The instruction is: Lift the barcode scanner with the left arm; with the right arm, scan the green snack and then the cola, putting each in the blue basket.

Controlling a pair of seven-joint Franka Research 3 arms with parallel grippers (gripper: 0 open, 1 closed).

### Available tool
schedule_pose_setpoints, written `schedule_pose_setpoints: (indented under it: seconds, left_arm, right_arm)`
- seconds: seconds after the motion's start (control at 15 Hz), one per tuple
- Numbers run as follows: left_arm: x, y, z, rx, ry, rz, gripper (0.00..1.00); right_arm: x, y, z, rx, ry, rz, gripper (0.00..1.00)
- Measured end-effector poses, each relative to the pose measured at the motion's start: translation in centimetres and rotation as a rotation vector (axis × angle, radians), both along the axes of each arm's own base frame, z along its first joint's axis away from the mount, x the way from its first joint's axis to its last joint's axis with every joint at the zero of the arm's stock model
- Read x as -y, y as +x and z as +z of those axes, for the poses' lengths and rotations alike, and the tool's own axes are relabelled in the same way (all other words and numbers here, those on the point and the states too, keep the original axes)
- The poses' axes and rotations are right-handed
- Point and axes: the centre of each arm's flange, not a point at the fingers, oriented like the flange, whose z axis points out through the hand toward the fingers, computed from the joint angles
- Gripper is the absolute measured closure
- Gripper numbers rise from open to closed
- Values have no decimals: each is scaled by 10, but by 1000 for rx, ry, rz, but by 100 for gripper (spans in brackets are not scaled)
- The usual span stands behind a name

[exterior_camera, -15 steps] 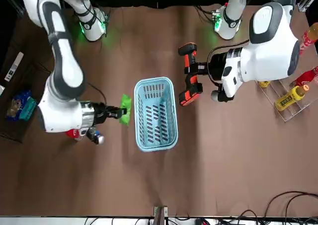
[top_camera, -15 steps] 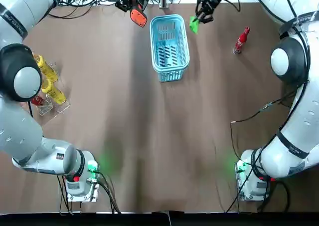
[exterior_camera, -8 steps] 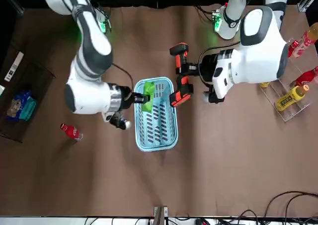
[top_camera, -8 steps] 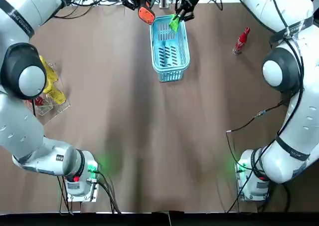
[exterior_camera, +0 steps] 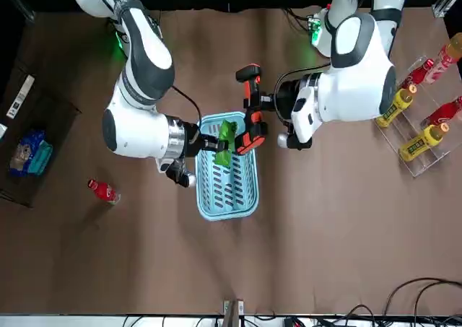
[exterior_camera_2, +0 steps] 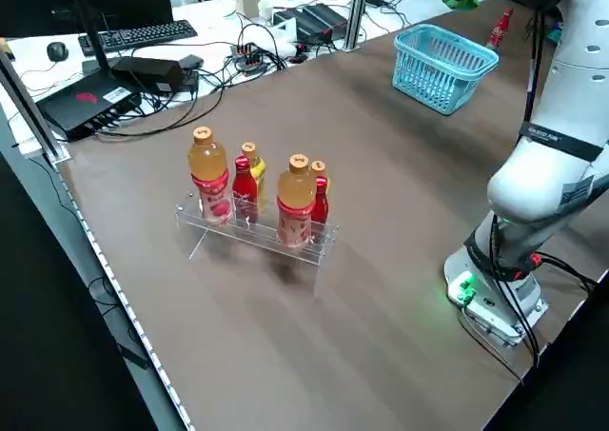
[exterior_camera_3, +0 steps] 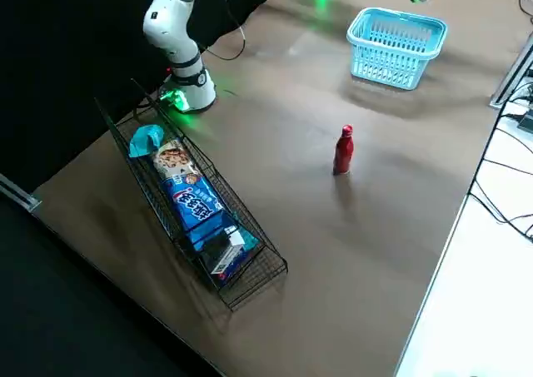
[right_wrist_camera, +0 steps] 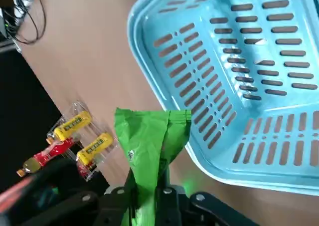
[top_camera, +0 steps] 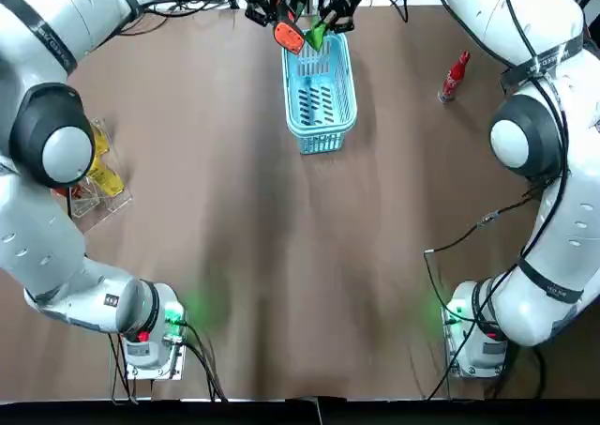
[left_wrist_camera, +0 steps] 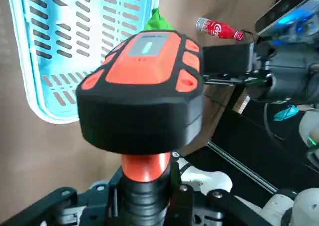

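1. Now left fingers (left_wrist_camera: 182,198) clamp the orange-black barcode scanner (top_camera: 288,35), lifted over the blue plastic basket's (top_camera: 349,87) far rim.
2. Right fingers (right_wrist_camera: 171,195) pinch the green snack packet (top_camera: 314,37) beside it: likely mid-scan, not yet dropped.
3. Red cola bottle (top_camera: 453,76) stands right, untouched.

The orange-and-black plastic barcode scanner (left_wrist_camera: 144,81) looked smooth and matt, its orange panels slightly satin. The green film snack pouch (right_wrist_camera: 149,136) was creased and faintly glossy. The slotted blue plastic basket (top_camera: 322,144) showed a smooth, semi-gloss finish on the matt brown table (top_camera: 281,256). The small red cola bottle (top_camera: 454,76) gleamed, as did the white arm shells (exterior_camera: 361,89), hard and glossy.
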Motion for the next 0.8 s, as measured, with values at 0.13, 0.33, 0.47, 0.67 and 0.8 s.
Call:
schedule_pose_setpoints:
  seconds: [0.13,0.33,0.47,0.67,0.8]
  left_arm:
    - [7,-3,-5,-7,2,-12,63]
    - [14,-6,-8,-11,3,-22,63]
    - [14,-6,-8,-10,2,-21,63]
    - [13,-5,-7,-9,3,-18,63]
    - [5,0,-7,5,23,-10,63]
  right_arm:
    - [0,1,3,5,3,-7,83]
    - [-1,1,3,4,4,-7,83]
    - [-1,1,3,4,5,-7,83]
    - [-1,1,4,5,5,-7,83]
    - [-1,1,4,6,5,-8,83]
